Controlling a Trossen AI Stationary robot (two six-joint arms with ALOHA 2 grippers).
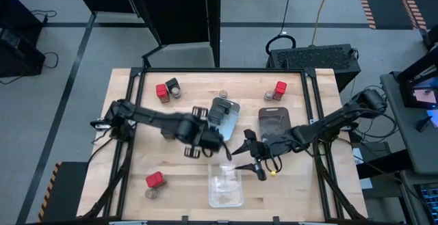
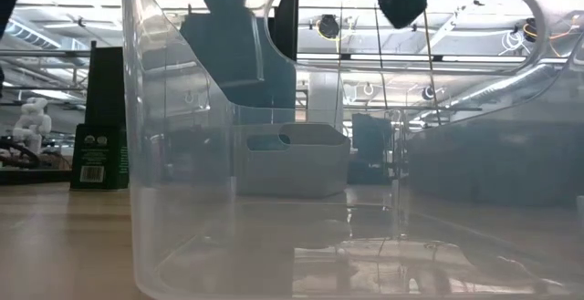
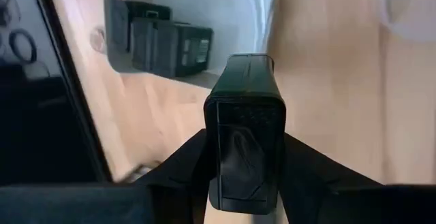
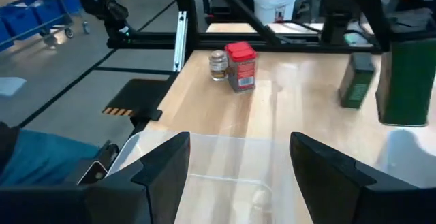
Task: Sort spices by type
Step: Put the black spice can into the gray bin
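From above, my left gripper (image 1: 205,145) carries a dark block (image 1: 194,150) mid-desk, near the clear tray (image 1: 226,185). Its wrist camera shows jaws clamped on that block. My right gripper (image 4: 238,159) hovers partly open and empty over the tray, waiting.

Both arms matte black, slim jointed tubes w/ cables along them. Right gripper (image 4: 238,166): broad angular black fingers. Left gripper (image 3: 244,176): same dark wedge-shaped fingers.
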